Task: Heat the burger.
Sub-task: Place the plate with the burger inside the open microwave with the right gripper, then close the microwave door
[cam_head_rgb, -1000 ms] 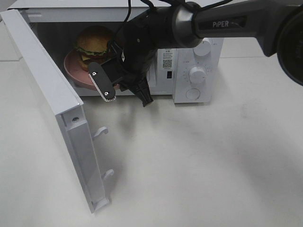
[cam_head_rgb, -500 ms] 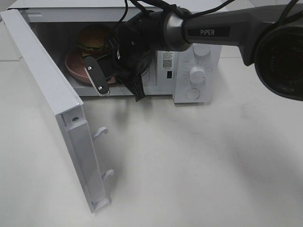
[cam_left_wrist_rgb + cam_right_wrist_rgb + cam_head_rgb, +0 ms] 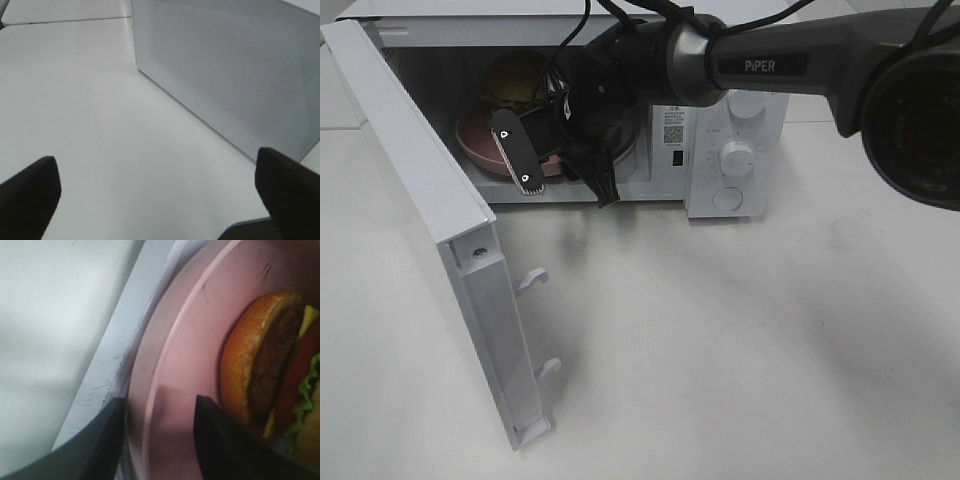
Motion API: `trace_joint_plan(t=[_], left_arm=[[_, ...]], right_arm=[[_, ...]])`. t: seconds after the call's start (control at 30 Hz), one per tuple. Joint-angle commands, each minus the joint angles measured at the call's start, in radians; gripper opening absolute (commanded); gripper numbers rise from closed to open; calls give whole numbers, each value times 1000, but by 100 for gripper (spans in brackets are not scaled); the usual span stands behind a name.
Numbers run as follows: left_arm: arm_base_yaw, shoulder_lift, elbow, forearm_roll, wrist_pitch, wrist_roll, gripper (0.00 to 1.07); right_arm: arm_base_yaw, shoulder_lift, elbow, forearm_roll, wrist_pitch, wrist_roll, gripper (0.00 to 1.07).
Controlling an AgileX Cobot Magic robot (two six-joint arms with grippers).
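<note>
- a burger with a glossy golden-brown bun, green lettuce, yellow cheese, red tomato and a dark patty sits inside the open cavity of a white boxy microwave oven, towards the back.
- the burger rests on a round pink plate; the right wrist view shows the plate's front rim near the cavity's white sill.
- the microwave's white hinged door stands swung wide to the left of the exterior view.
- the right gripper, black, on a dark grey arm, reaches across to the cavity mouth. its jaws stand apart astride the plate's rim, with a gap showing, so they are not clamped on it.
- the left gripper hangs over the plain white table, its dark jaws spread wide with nothing between them, near a white finely dotted panel.
</note>
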Motion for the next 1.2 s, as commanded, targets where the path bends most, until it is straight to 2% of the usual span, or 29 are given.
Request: trace_joint_plan(t=[0.03, 0.13, 0.2, 0.3, 0.47, 0.97, 1.1, 1.2], left_arm=[[-2, -5, 0, 3, -14, -3, 98], [-2, -5, 0, 3, -14, -3, 98], [-2, -5, 0, 3, -14, -3, 98], [-2, -5, 0, 3, -14, -3, 98], [-2, -5, 0, 3, -14, -3, 98], [-2, -5, 0, 3, -14, -3, 98], [-2, -5, 0, 3, -14, -3, 98], [-2, -5, 0, 3, -14, -3, 98]], right_arm=[[-2, -40, 39, 4, -37, 10, 46], [-2, -93, 136, 24, -79, 10, 50], [-2, -104, 155, 24, -87, 10, 52], [-2, -165, 251, 25, -147, 10, 63], [-2, -235, 352, 24, -159, 25, 71], [-2, -422, 618, 20, -174, 49, 71], [-2, -462, 663, 7, -173, 63, 71], [-2, -515, 719, -47, -170, 119, 71]])
